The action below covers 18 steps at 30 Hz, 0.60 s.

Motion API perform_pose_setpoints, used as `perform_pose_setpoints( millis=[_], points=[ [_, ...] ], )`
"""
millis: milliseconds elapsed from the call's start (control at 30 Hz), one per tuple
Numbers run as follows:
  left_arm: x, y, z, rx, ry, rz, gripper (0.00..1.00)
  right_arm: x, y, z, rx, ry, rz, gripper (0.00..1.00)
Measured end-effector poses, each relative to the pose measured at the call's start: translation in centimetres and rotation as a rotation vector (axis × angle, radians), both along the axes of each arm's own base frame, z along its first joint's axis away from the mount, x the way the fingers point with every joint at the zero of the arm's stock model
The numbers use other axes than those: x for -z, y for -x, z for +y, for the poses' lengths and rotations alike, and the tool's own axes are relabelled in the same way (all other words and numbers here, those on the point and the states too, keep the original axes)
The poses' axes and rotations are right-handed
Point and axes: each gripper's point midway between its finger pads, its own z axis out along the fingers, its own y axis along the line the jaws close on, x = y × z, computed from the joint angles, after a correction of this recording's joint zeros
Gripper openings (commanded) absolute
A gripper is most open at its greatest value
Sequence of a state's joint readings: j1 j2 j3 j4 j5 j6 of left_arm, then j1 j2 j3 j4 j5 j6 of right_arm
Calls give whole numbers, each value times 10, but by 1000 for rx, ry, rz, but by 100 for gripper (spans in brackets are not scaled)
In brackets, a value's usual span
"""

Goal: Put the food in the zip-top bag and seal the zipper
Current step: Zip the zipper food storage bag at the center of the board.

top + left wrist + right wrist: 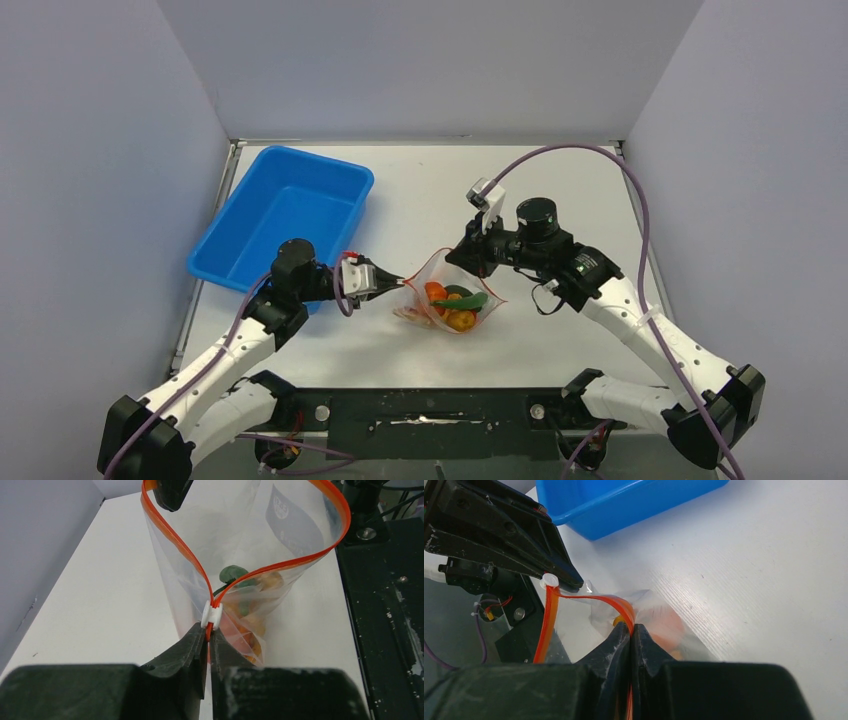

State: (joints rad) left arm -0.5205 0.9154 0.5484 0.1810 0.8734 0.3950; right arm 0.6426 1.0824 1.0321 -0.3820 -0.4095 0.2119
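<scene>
Left gripper (209,636) pinches the zipper (200,580) beside its white slider (212,615); I see right gripper (631,630) clamped on the mouth's back rim. Food (455,303) sits inside the bag (480,285), mouth open.

The zip-top bag (172,590) is thin, clear plastic film, glossy and creased, with pale glare on its folds. Its zipper (185,560) is a smooth red-orange plastic strip carrying a glossy white plastic slider (212,615). The food (455,300) inside looks like smooth toy plastic, the green piece (231,573) duller. The jaws are matt black plastic, faintly grainy. The blue tray (624,505) is shiny moulded plastic. The bench (749,580) is white, matt and finely grained. The black base plate (390,630) is scuffed and speckled.
</scene>
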Motion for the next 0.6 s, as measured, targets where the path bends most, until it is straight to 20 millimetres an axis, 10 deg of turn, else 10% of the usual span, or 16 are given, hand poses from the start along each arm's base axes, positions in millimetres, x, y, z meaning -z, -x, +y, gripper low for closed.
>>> perform_pose_setpoints(
  millis=[300, 600],
  points=[
    [-3, 2, 1, 21, 11, -5, 0, -2, -6, 0, 21, -8, -21, 45],
    [-2, 0, 5, 8, 20, 36, 0, -21, 7, 13, -74, -9, -244, 45]
  ],
)
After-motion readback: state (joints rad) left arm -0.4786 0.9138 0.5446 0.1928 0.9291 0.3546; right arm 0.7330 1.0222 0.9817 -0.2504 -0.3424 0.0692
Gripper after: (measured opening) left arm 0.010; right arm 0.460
